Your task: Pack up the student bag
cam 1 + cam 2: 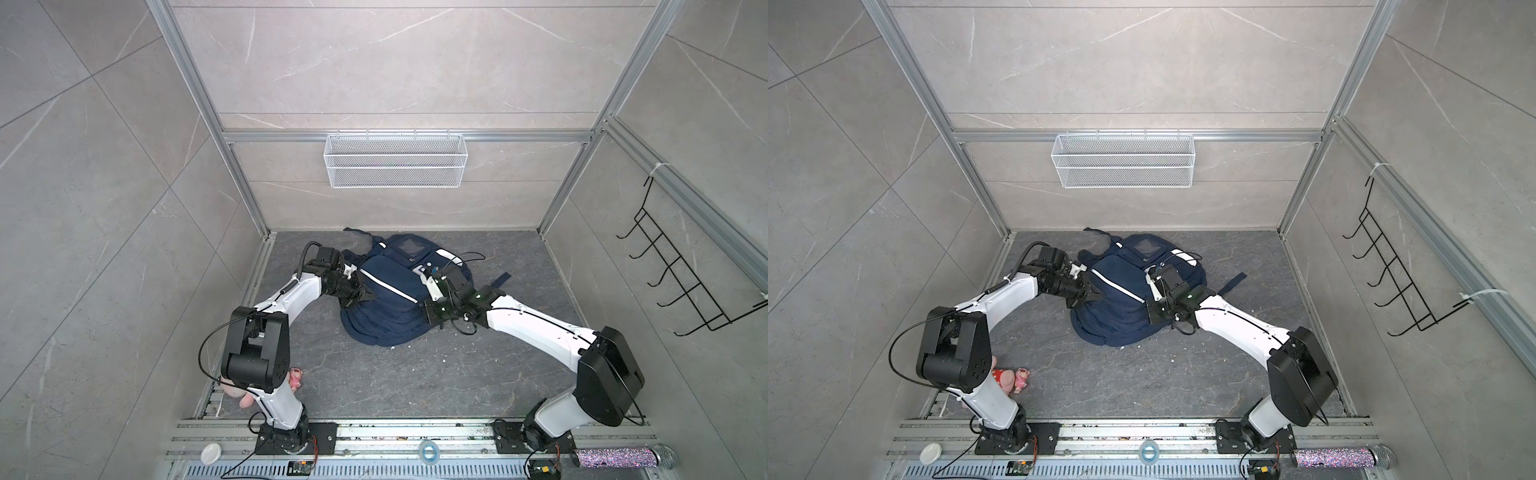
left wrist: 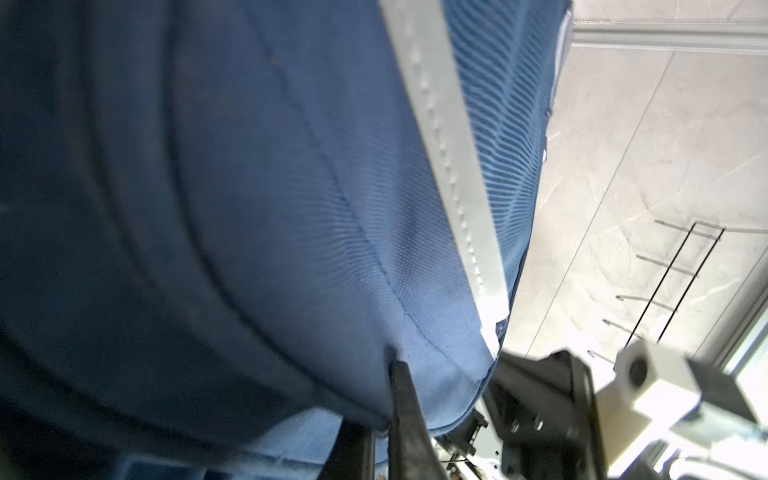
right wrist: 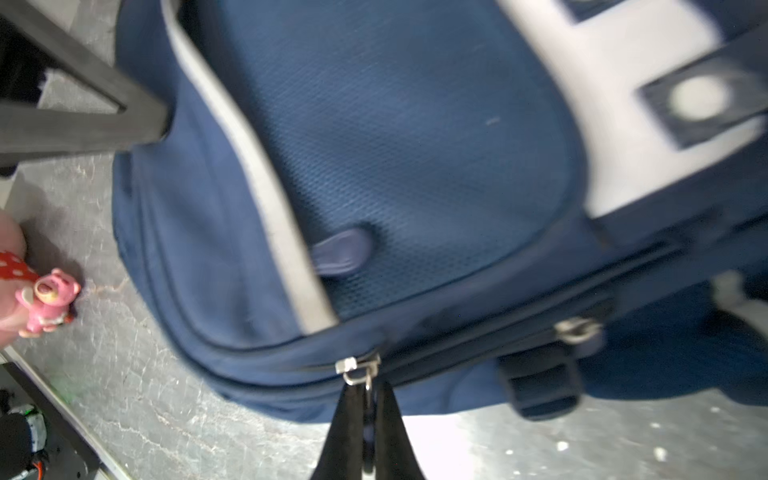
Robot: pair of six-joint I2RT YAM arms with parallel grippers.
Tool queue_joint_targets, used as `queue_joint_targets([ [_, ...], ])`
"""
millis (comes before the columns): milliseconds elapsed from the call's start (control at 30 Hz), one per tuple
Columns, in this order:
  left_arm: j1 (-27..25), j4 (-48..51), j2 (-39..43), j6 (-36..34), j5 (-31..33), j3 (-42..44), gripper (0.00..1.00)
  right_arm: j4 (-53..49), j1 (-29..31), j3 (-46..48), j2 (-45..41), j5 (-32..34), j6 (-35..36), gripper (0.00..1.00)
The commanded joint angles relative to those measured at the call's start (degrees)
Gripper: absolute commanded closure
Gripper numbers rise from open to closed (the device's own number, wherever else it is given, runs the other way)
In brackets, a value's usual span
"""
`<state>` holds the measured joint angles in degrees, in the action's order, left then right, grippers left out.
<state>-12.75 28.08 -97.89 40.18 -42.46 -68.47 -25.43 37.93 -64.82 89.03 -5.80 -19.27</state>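
The student bag [image 1: 390,291] [image 1: 1121,291], a navy backpack with white stripes, lies on the dark floor in both top views. My left gripper [image 1: 368,296] [image 1: 1094,296] is at the bag's left side. In the left wrist view the left gripper [image 2: 384,419] is shut on a fold of the bag's [image 2: 270,208] blue fabric. My right gripper [image 3: 369,395] is shut on the metal zip pull [image 3: 359,368] at the bag's [image 3: 415,145] near edge. In both top views the right wrist hides those fingers.
A pink plush toy [image 1: 295,378] [image 1: 1019,380] [image 3: 45,299] lies by the left arm's base. On the back wall hangs a white mesh basket [image 1: 395,162]. A black hook rack [image 1: 685,282] is on the right wall. A tape roll [image 1: 429,451] and a white lid [image 1: 210,453] lie on the front rail.
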Motion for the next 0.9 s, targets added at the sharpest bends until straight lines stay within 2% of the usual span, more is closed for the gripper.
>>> queue_joint_targets([
  [0, 1.86, 2.83, -0.36, -6.0, 3.6, -1.6, 1.0, -2.96, -3.64, -1.18, -1.44, 2.91, 3.0, 1.0],
  [167, 1.83, 3.81, 0.1, -7.83, 4.13, -1.5, 1.0, -3.64, -6.86, -4.41, 3.21, 2.34, 3.45, 1.0],
  [467, 0.7, 6.72, 3.03, -11.61, 4.74, 0.73, 1.0, -2.42, -7.15, -5.95, 5.45, 2.84, 1.42, 1.0],
  [500, 0.42, 6.66, 3.14, -11.97, 3.88, 0.94, 1.0, -2.41, -7.12, -6.03, 5.43, 2.07, 1.85, 0.97],
  [567, -0.29, 6.68, 3.14, -12.5, 0.75, 0.51, 1.0, -2.62, -7.13, -6.13, 4.76, 1.47, 2.52, 0.83],
  [600, -0.59, 6.73, 3.42, -12.59, -0.98, 0.1, 0.93, -2.17, -7.13, -5.64, 3.99, 1.34, 2.55, 0.75],
  [667, -0.72, 6.3, 5.3, -11.42, -4.41, -0.39, 0.56, -1.16, -7.19, -3.96, 1.47, 1.94, 1.66, 0.57],
  [733, 0.13, 6.77, 7.75, -10.34, -6.45, -1.0, 0.33, -1.08, -7.64, -2.86, -0.51, 2.54, 0.67, 0.46],
  [800, 2.48, 8.75, 9.29, -10.3, -6.38, -2.13, 0.26, -2.01, -8.84, -2.32, -1.84, 2.96, -0.77, 0.42],
  [867, 5.76, 10.71, 9.24, -10.87, -5.53, -3.7, 0.25, -3.85, -10.84, -2.03, -2.13, 3.57, -3.17, 0.41],
])
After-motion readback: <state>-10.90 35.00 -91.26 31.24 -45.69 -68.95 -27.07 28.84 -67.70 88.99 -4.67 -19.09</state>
